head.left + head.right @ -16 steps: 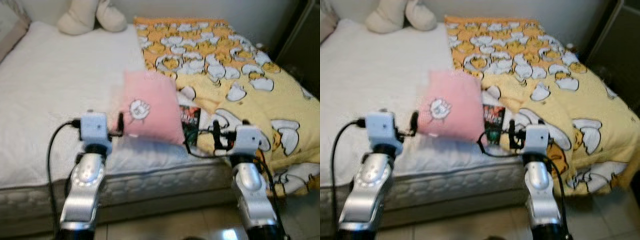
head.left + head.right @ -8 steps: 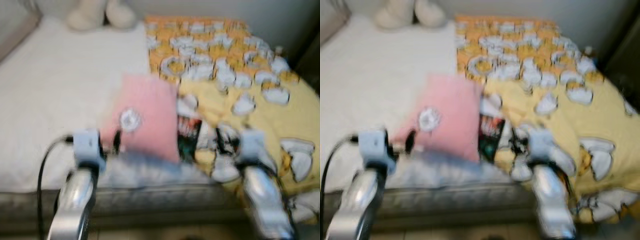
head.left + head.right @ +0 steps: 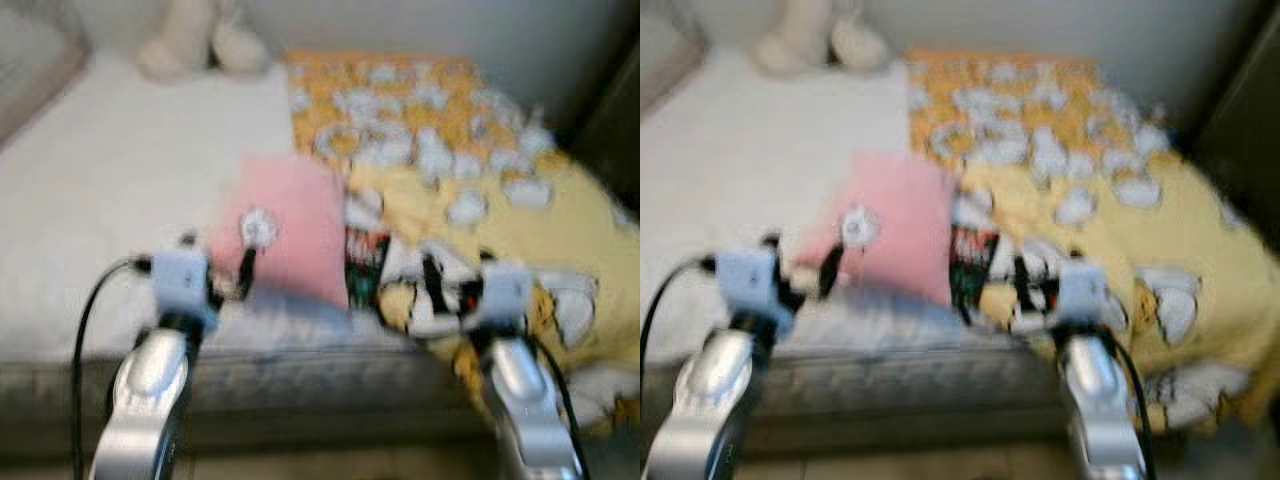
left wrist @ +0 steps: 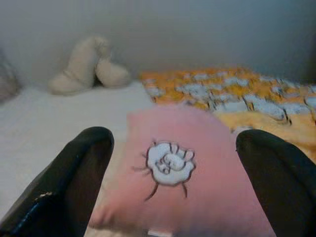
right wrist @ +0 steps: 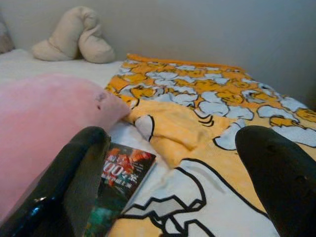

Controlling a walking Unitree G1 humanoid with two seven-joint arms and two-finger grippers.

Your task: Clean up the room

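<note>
A pink pillow (image 4: 182, 173), square and soft, printed with a small white curled figure, is lying flat near the bed's (image 3: 110, 190) front edge on the white sheet. A dark book (image 5: 121, 173) with red lettering is lying just beside it, on the edge of the yellow patterned blanket (image 5: 207, 118). A beige plush toy (image 4: 89, 66) is resting against the wall.

White bed (image 3: 90, 200); pale wall (image 5: 197, 29) behind.
</note>
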